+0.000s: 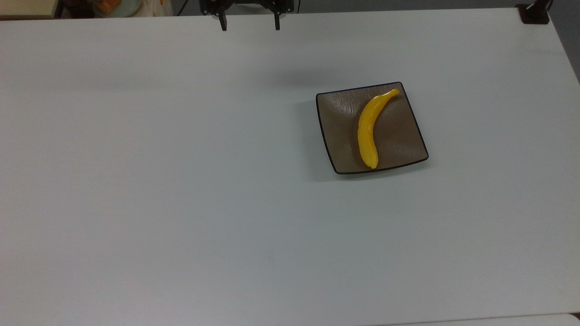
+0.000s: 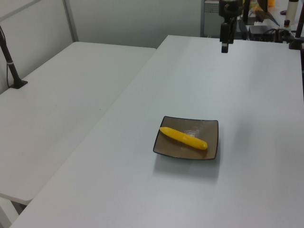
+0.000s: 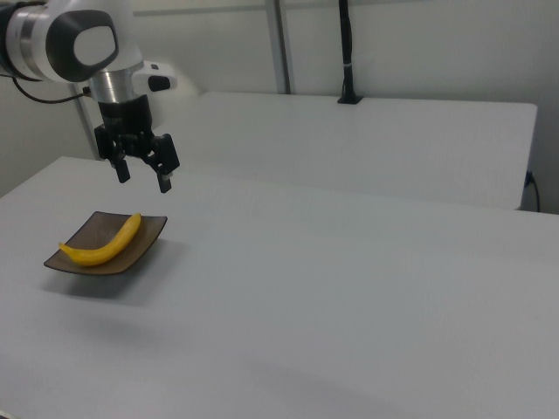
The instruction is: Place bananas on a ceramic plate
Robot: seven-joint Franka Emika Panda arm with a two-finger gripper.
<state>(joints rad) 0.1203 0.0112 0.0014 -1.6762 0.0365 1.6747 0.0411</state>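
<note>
From my station the white table (image 1: pixel 181 181) takes up most of what I see, a broad plain top running edge to edge in the top view; in the left view (image 2: pixel 237 190) a second white table (image 2: pixel 57 109) stands just beside it on the left view's left, with a dark post (image 2: pixel 9 57) clamped at its far side. In the right view another white table (image 3: pixel 367 144) sits behind the work surface, also carrying a black post (image 3: pixel 347 52).

Next in size is the arm (image 3: pixel 79 44), white with dark joints, reaching down at the right view's upper left. Its gripper (image 3: pixel 144 173) hangs in the air, well above the tabletop and apart from everything on it. I read the two black fingers (image 3: pixel 164 179) as spread wide with nothing between them; the top view shows the same gap at the table's far edge (image 1: pixel 249 25), and in the left view the gripper (image 2: pixel 224 40) hangs over the far end of the table.

The ceramic plate (image 1: pixel 337 127) lies flat on the table, right of centre in the top view, a square brown dish with a dark rim (image 2: pixel 213 140) (image 3: pixel 87 234).

The banana (image 1: pixel 366 131) lies on that plate, running from the far right corner, where its thin stem points, to the near rim in the top view (image 2: pixel 185 138) (image 3: pixel 100 249).
</note>
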